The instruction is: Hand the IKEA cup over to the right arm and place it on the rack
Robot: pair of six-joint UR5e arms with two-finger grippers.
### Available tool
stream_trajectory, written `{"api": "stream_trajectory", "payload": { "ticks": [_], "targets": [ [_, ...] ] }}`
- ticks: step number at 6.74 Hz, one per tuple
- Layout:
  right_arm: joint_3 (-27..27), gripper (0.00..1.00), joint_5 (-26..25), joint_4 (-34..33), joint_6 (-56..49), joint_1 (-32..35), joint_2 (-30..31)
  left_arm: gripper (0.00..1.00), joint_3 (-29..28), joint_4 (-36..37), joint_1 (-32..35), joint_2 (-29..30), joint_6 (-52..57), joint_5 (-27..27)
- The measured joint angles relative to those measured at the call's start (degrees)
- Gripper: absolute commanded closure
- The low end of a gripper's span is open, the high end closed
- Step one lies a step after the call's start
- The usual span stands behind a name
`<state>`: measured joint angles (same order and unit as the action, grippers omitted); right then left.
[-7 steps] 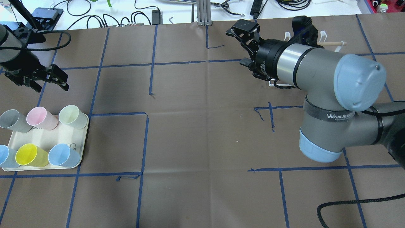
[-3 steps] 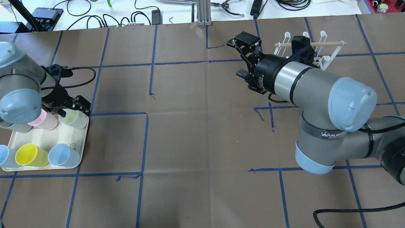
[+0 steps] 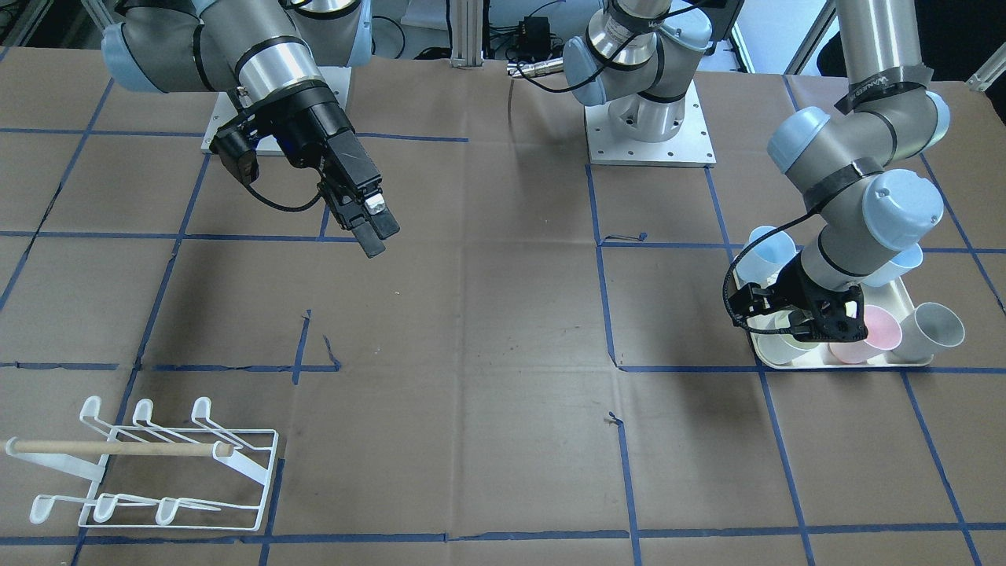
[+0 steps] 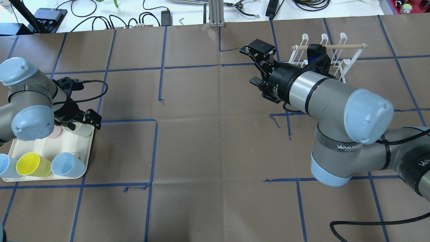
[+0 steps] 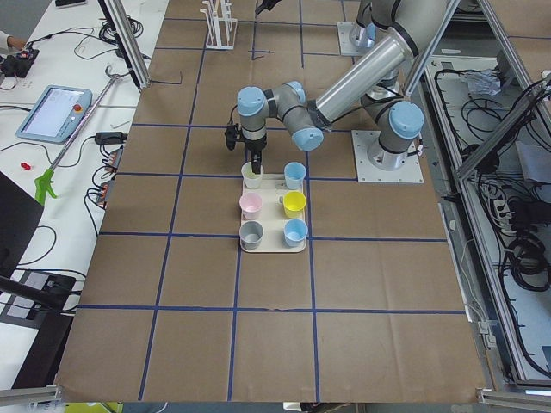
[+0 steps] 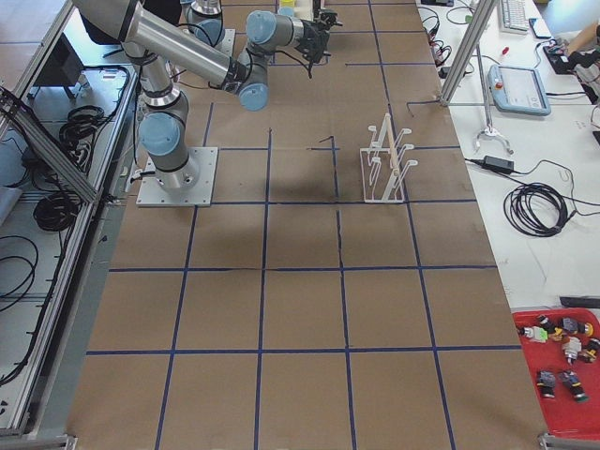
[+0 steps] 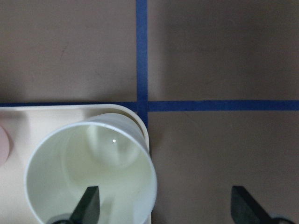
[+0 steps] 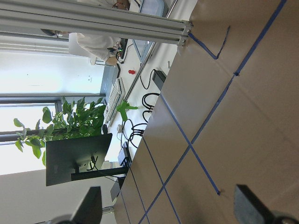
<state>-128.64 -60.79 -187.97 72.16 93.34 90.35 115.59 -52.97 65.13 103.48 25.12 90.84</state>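
While straddling the wall of the pale green cup (image 7: 88, 172) at the tray's (image 7: 28, 116) corner, jaws wide and holding nothing, sink the left gripper (image 7: 166, 207) deeper, pinch gently, then lift straight, clear of the pink cup (image 3: 876, 328). Have the right gripper (image 4: 257, 65), spread wide and empty, ready over mid-table.

- The left arm (image 4: 32, 101) is folded tight at the elbow, its wrist turned straight down.
- The left gripper (image 4: 81, 122) hangs low and points down — jaws spread apart.
- The right arm (image 4: 324, 97) stretches forward and inward, forearm close to level, wrist tipped slightly down.
- The right gripper (image 4: 249, 65) is empty — jaws wide apart.
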Motion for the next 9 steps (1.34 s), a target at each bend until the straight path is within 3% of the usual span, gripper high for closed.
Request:
{"api": "stream_trajectory", "payload": {
  "ticks": [1,2,3,7,9],
  "targets": [
    [-0.02,0.02,0.04,-0.15,0.00,0.00,-0.19,0.62,-0.10,-0.01,0.00,-0.09,0.03,0.08],
    [-0.03,0.02,0.05,-0.31,0.00,0.00,-0.31,0.87,-0.30,-0.20,-0.02,-0.19,0.05,0.13],
    [-0.03,0.02,0.05,-0.41,0.00,0.00,-0.38,1.00,-0.57,-0.42,-0.29,-0.28,0.03,0.38],
    [-0.03,0.02,0.10,-0.58,0.00,0.12,-0.78,1.00,-2.51,-1.69,-2.53,-2.52,0.61,1.78],
    [-0.03,0.02,0.18,-0.68,0.06,0.17,-0.92,1.00,-12.88,-12.88,-1.99,-3.96,0.51,1.35]
  ]
}}
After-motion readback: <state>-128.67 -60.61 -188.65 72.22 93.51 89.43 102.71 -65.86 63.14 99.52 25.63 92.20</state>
